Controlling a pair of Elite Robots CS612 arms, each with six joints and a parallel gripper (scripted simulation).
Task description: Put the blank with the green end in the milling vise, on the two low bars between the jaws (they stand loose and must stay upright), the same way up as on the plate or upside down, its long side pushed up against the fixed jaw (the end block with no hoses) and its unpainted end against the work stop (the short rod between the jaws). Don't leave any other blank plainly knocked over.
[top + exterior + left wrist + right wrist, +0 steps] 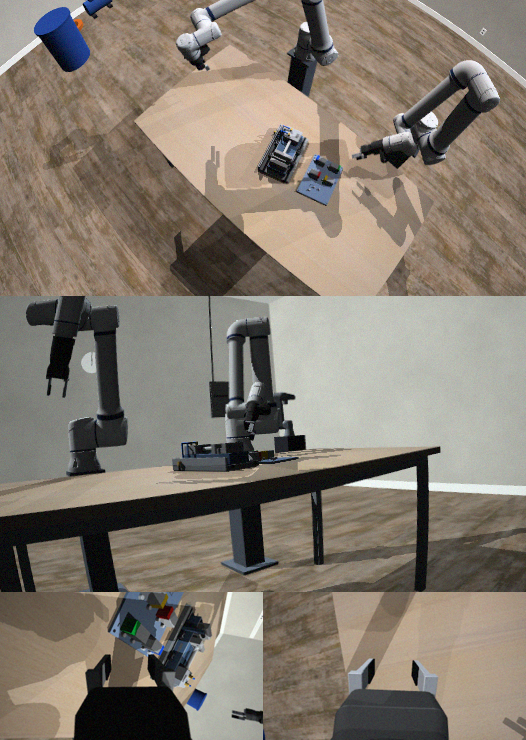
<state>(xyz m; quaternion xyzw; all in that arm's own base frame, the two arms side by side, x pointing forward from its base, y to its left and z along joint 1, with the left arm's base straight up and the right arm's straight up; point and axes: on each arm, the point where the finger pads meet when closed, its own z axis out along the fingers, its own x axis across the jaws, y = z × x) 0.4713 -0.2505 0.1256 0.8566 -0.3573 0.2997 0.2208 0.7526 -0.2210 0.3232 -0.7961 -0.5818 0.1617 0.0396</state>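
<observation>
The blank with the green end [334,168] [131,624] stands on the blue plate [320,195] [135,606], its grey body pointing toward the blue-ended blank. The milling vise [278,162] [202,464] [180,651] stands beside the plate, hoses at one end; its bars and work stop are too small to tell apart surely. My left gripper [356,156] [250,427] [129,662] is open and empty, above and off the plate's green-blank side. My right gripper [203,67] [57,388] [393,667] is open and empty, high over the table's far edge, away from the vise.
Blanks with red [315,174] [165,612], yellow [327,181] [159,601] and blue [317,158] [160,651] ends stand on the plate, the blue one close to the green one. A blue barrel [62,40] [197,699] stands on the floor beyond the table.
</observation>
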